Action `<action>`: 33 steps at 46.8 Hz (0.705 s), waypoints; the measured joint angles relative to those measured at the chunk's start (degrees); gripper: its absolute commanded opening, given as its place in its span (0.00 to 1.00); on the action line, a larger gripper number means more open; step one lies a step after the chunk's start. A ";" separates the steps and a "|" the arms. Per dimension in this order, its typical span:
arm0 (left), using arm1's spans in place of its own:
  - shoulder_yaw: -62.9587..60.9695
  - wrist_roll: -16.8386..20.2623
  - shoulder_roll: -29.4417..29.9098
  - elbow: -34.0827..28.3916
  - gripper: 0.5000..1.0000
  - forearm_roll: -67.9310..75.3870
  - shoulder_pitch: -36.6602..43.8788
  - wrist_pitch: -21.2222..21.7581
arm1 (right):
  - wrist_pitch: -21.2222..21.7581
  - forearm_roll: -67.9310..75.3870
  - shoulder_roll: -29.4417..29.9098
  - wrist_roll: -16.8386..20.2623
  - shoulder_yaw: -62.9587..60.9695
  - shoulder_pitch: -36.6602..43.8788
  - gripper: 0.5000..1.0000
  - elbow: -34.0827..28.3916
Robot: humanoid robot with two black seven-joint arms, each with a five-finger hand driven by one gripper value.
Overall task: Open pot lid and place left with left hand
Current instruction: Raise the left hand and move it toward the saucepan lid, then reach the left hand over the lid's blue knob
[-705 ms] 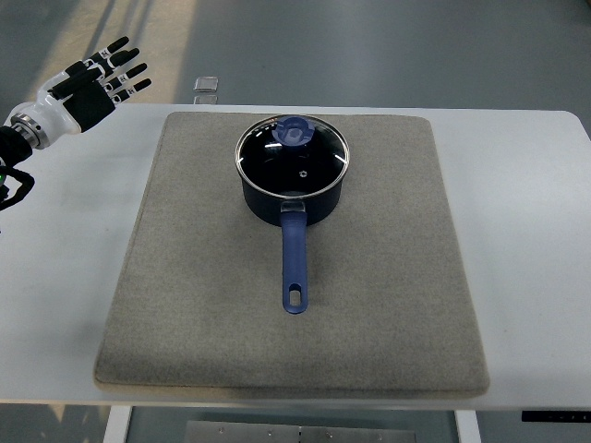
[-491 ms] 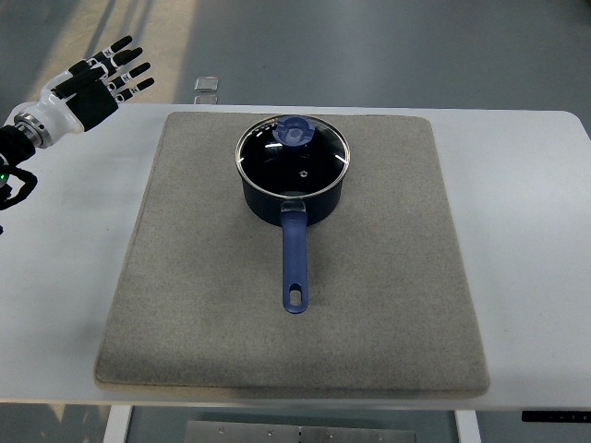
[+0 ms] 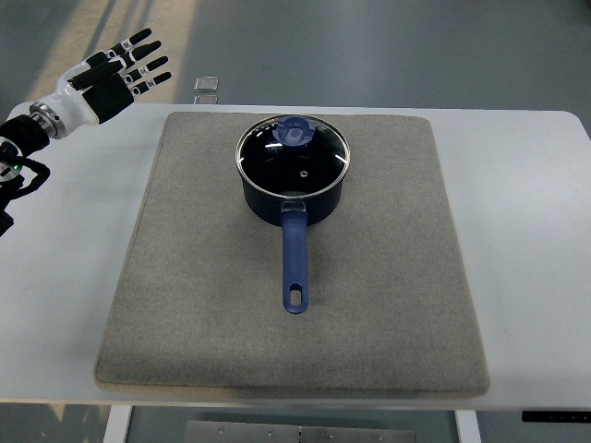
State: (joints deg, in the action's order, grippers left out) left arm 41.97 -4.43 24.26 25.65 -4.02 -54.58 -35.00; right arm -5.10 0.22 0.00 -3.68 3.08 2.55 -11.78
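While the blue pot (image 3: 293, 185) sits on a grey mat (image 3: 388, 305), glass lid (image 3: 293, 157) on, the left hand (image 3: 113, 76) hovers at the table's (image 3: 65, 240) far left corner, fingers spread, holding nothing, its arm cut off by the frame edge.

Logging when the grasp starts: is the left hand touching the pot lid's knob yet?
Apart. The top view shows the left hand, fingers spread, over the table's far-left corner, with bare mat between it and the lid knob.
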 measured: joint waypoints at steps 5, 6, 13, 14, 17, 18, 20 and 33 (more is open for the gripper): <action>-0.02 0.43 0.00 0.02 0.98 5.04 -1.70 0.00 | 0.00 0.00 0.00 0.00 0.00 0.00 0.83 0.00; -0.02 0.69 0.00 0.02 0.98 6.48 -2.18 0.00 | 0.00 0.00 0.00 0.00 0.02 0.00 0.83 0.00; -0.02 4.49 0.08 0.04 0.98 18.98 -4.95 0.00 | 0.00 0.00 0.00 0.00 0.02 0.00 0.83 0.00; -0.03 5.11 0.09 0.16 0.98 20.78 -5.22 0.00 | 0.00 0.00 0.00 0.00 0.03 0.00 0.83 0.00; -0.10 6.79 0.26 1.23 0.98 26.66 -5.99 0.00 | 0.00 0.00 0.00 0.00 0.01 0.00 0.83 0.00; -0.11 7.27 0.34 1.68 0.98 28.61 -6.22 0.00 | 0.00 0.00 0.00 0.00 0.01 0.00 0.83 0.00; -0.13 8.13 0.49 2.71 0.98 32.95 -6.71 0.00 | 0.00 0.00 0.00 0.00 0.00 0.00 0.83 0.00; -0.29 13.12 1.56 9.33 0.98 56.45 -9.70 -0.01 | 0.00 0.00 0.00 0.04 -0.01 0.00 0.83 0.00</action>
State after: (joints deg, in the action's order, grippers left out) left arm 41.67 8.68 25.82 34.98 52.43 -64.28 -35.01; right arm -5.10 0.22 0.00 -3.64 3.08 2.55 -11.78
